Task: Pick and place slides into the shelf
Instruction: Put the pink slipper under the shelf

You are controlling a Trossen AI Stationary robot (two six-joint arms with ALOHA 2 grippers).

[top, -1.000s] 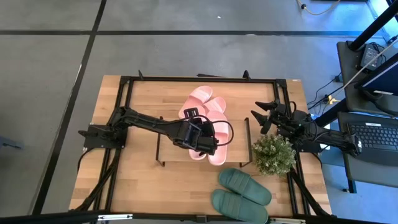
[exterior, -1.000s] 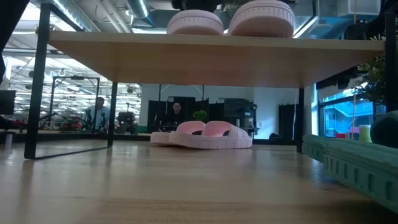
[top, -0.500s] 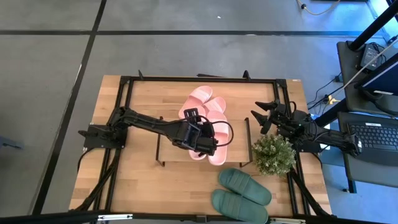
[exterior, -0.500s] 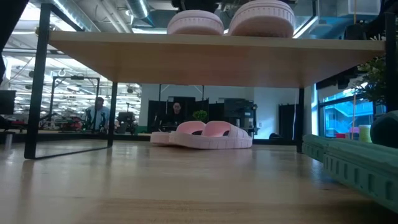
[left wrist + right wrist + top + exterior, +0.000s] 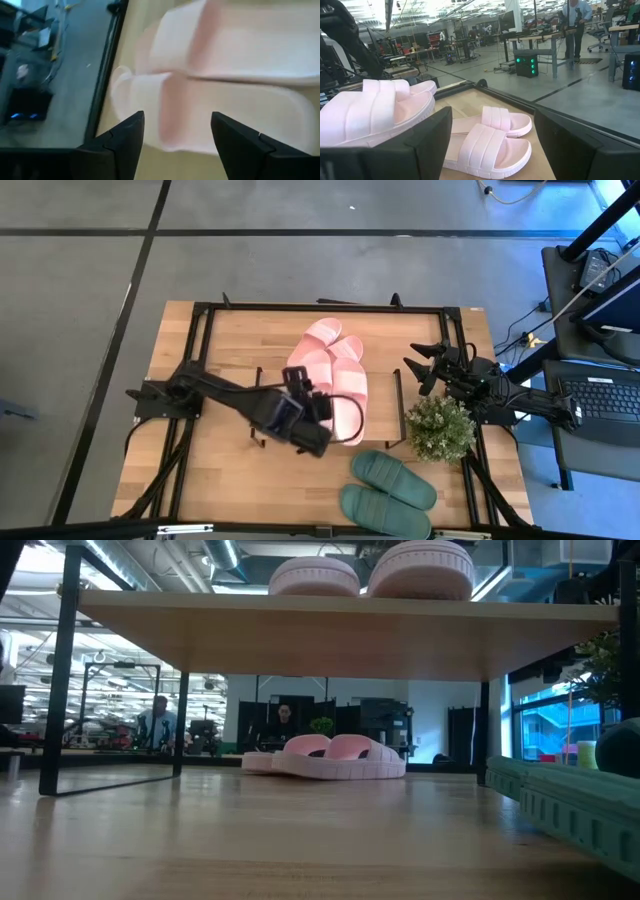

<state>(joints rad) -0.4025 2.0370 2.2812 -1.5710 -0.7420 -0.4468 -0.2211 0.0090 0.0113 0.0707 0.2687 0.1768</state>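
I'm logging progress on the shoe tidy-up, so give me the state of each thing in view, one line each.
pink pair on the shelf: lying flat on the top board, released.
pink pair on the table: behind the shelf, not yet picked.
green slides: on the table in front, untouched.
shelf: upright, one pair on top.
left gripper: open, empty, drawn back from the shelved pair.
right gripper: open, empty, waiting beside the potted plant.
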